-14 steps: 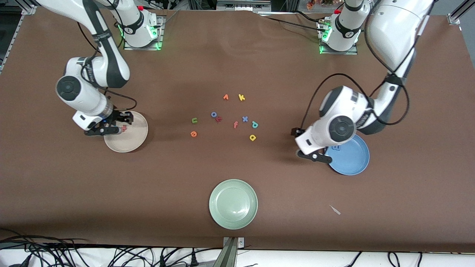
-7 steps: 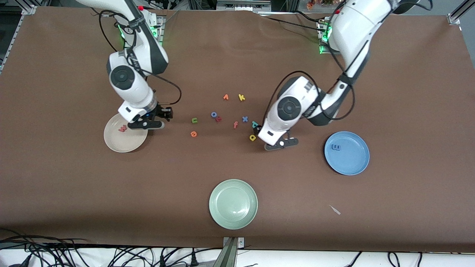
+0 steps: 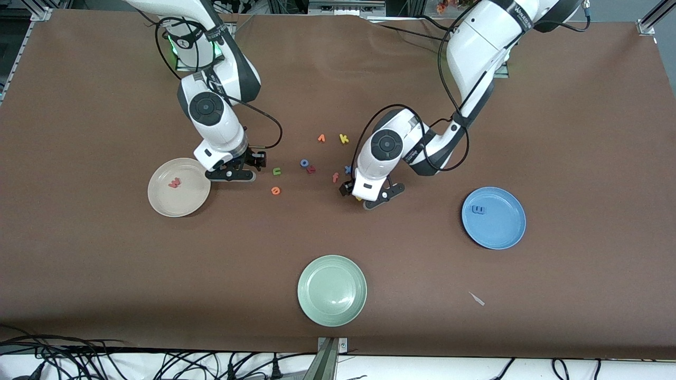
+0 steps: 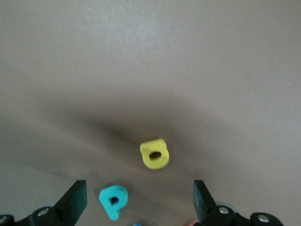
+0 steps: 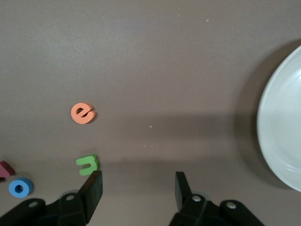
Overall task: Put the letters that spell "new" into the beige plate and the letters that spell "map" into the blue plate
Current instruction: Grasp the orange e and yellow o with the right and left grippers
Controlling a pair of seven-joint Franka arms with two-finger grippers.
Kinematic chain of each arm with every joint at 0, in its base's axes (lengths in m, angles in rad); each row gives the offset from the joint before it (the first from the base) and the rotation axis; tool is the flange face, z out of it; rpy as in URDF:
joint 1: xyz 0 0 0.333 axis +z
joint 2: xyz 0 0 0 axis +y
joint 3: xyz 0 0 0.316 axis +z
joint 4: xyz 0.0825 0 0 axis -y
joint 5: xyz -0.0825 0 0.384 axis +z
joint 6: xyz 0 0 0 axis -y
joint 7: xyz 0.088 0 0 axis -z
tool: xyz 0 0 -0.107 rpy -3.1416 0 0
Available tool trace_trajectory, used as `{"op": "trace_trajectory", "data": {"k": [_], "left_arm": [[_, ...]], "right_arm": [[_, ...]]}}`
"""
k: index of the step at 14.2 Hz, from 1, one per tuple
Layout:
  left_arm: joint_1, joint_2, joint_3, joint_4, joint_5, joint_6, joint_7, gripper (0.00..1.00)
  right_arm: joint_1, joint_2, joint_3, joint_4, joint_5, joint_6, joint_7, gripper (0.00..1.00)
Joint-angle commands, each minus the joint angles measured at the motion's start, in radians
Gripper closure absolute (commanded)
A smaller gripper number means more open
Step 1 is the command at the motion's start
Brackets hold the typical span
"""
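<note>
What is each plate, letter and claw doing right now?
Beige plate: holds the pink w.
Blue plate: holds the blue m.
Green plate: nothing in it.
Green n, orange e: loose on the table.
Yellow a, teal p: loose on the table.
Left claw: open, over a and p.
Right claw: open, holding nothing, beside n.

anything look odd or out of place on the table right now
One thing: a small pale sliver of debris lies on the brown table, nearer the camera than the light blue plate. It is no letter and no plate. The foam letters, loose or on plates, lie flat, and all three plates sit level and undamaged.
</note>
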Motion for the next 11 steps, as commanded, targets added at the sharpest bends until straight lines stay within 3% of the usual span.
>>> {"op": "trace_trajectory", "data": {"k": [1, 2, 3, 7, 11], "left_arm": [[-0.009, 0.015, 0.021, 0.008, 0.004, 0.029, -0.022, 0.24], [-0.01, 0.02, 0.024, 0.008, 0.004, 0.031, -0.022, 0.42], [-0.012, 0.021, 0.027, 0.008, 0.005, 0.031, -0.02, 0.49], [-0.012, 0.024, 0.027, 0.01, 0.013, 0.068, -0.011, 0.49], [-0.019, 0.041, 0.025, 0.031, 0.015, 0.069, -0.013, 0.49]], "right_arm": [[0.034, 0.044, -0.008, 0.033, -0.001, 0.024, 0.055, 0.29], [0.042, 0.063, -0.008, 0.05, -0.002, 0.036, 0.07, 0.29], [0.053, 0.093, -0.008, 0.083, -0.002, 0.038, 0.087, 0.29], [0.071, 0.234, -0.008, 0.252, -0.001, 0.04, 0.138, 0.29], [0.074, 0.291, -0.01, 0.263, -0.005, 0.108, 0.139, 0.29]]}}
